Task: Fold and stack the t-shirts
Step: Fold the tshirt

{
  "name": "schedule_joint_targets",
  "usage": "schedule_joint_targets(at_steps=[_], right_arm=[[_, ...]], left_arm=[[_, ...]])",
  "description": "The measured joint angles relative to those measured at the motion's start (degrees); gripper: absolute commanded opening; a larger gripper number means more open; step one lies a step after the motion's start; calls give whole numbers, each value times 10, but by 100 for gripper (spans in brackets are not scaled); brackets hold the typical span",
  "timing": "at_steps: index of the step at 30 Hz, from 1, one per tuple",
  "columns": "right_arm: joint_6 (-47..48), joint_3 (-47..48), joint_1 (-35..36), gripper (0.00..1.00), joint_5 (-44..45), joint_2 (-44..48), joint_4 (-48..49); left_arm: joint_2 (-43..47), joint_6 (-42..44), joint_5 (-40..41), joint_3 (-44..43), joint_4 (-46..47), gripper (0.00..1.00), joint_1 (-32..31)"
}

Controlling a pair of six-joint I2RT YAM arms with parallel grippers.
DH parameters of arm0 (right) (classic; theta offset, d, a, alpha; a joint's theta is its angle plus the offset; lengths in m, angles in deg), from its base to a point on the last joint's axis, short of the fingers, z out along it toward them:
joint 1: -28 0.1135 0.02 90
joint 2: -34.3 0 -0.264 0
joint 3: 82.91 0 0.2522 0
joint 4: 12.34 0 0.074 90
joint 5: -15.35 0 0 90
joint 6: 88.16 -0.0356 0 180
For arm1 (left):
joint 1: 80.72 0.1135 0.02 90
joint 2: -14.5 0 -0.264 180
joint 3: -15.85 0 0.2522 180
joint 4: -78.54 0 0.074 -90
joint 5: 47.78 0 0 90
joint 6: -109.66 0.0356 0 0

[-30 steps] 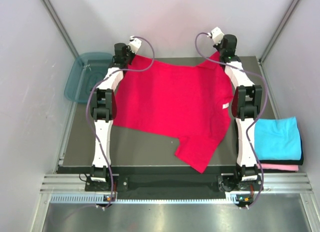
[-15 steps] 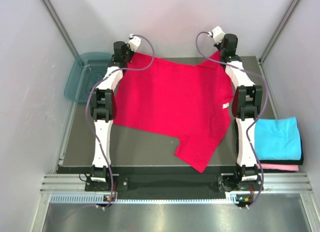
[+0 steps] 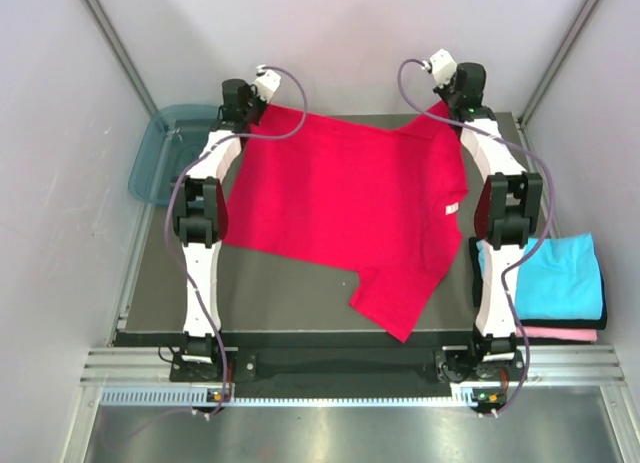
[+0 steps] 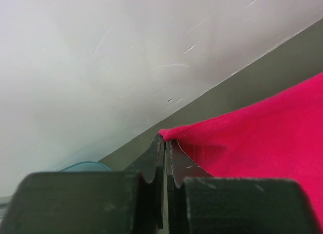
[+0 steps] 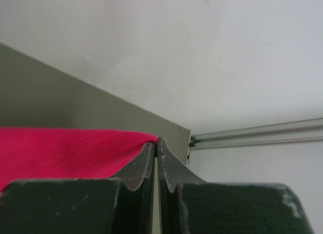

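The pink t-shirt (image 3: 560, 334) is being mostly hidden under the cyan t-shirt (image 3: 555, 278). Far corners of the red t-shirt (image 3: 340, 213) are being gripped by the left pincer (image 4: 164, 143) and right pincer (image 5: 156, 143), arms outstretched.

Left arm (image 3: 203, 208) and right arm (image 3: 508, 211) stretched forward — left tool (image 4: 164, 141), right tool (image 5: 157, 142) pinched closed.

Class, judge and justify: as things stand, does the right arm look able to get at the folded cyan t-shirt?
Probably not yet. The right gripper is shut on a far corner of the red t-shirt, so it is occupied, though the cyan t-shirt lies uncovered near that arm's base.
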Motion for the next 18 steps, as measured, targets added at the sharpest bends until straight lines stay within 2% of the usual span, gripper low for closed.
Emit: schedule_joint_targets(at_steps=[7, 18], right_arm=[[-7, -109, 5, 0, -15, 81, -29], [-34, -178, 7, 0, -23, 147, -76]], left_arm=[[29, 0, -21, 23, -22, 0, 0], [48, 0, -34, 76, -52, 0, 4]])
